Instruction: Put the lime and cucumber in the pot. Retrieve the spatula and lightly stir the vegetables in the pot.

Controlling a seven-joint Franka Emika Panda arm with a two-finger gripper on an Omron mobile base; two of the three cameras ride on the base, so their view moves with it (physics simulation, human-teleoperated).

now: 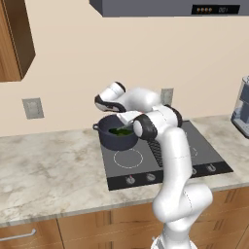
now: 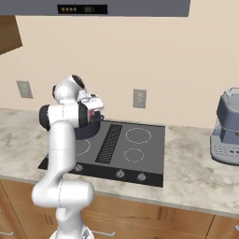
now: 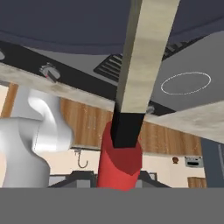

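The dark blue-grey pot (image 1: 110, 137) stands on the back left burner of the cooktop (image 1: 168, 168). Green vegetables (image 1: 120, 131) lie inside it; I cannot tell the lime from the cucumber. My gripper (image 1: 125, 119) hovers just over the pot, partly hidden by my elbow. In the hand view the gripper (image 3: 119, 183) is shut on the red handle of the spatula (image 3: 119, 159). The spatula's dark neck and pale flat head (image 3: 146, 57) reach up toward the pot's dark wall (image 3: 65, 22). From the right base view, the pot (image 2: 94, 127) sits behind my arm.
A grey coffee machine (image 2: 226, 126) stands on the counter at the far right. The range hood (image 1: 170, 7) hangs above the cooktop. A wooden wall cabinet (image 1: 14, 39) is at the upper left. Bare marble counter (image 1: 48, 165) stretches left of the cooktop.
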